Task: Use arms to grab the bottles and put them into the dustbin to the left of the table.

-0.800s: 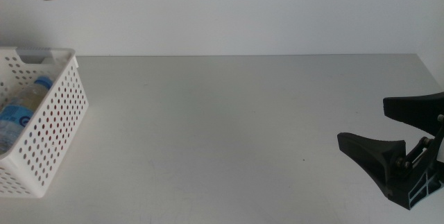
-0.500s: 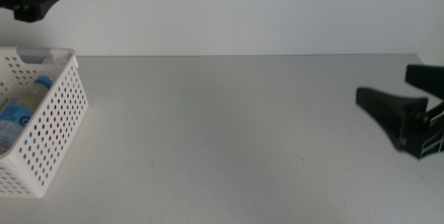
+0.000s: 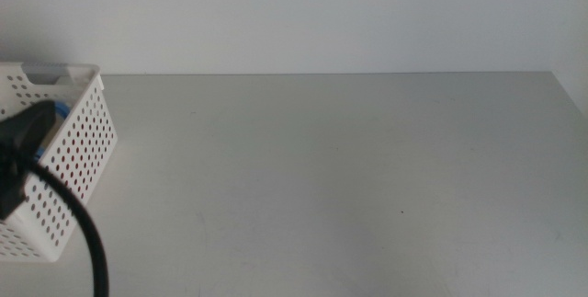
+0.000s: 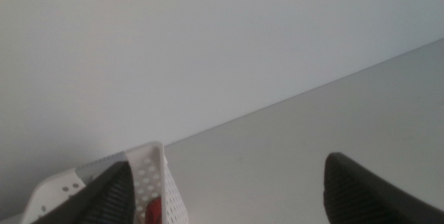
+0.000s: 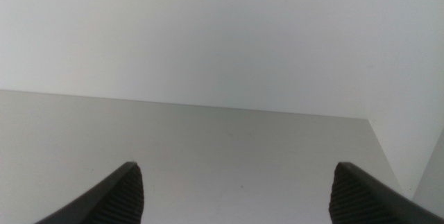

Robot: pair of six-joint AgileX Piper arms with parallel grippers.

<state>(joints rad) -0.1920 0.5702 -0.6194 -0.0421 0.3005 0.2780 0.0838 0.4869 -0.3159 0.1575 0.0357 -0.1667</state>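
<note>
1. Left gripper [image 4: 225, 182]: its two dark jaws stand wide apart with nothing between them. One jaw tip overlaps the far end wall of the basket [image 4: 156, 175] in the left wrist view; the other tip shows over bare table [image 4: 291, 141].

2. Right gripper [image 5: 236, 189]: jaws likewise spread wide and released, holding nothing. Only the tabletop and the pale wall [image 5: 222, 30] lie beyond them in the right wrist view. This gripper does not appear in the middle view.

3. Left arm [image 3: 23, 145]: in the middle view a dark, blurred part of it sits at the left edge, in front of the basket, with a black cable [image 3: 87, 242] curving down from it to the bottom edge.

4. Basket (white, perforated sides, handle slot in its far end wall): it stands at the left edge of the table, just beyond the left gripper's jaws.

5. Bottles: a blue cap [image 3: 61, 108] and a trace of clear plastic show inside the basket in the middle view, mostly hidden by the arm. A red object [image 4: 154, 211] shows inside the basket in the left wrist view, close to one jaw tip (too little is visible to say more).

6. Table: a plain light grey surface, meeting the wall along its far edge.
</note>
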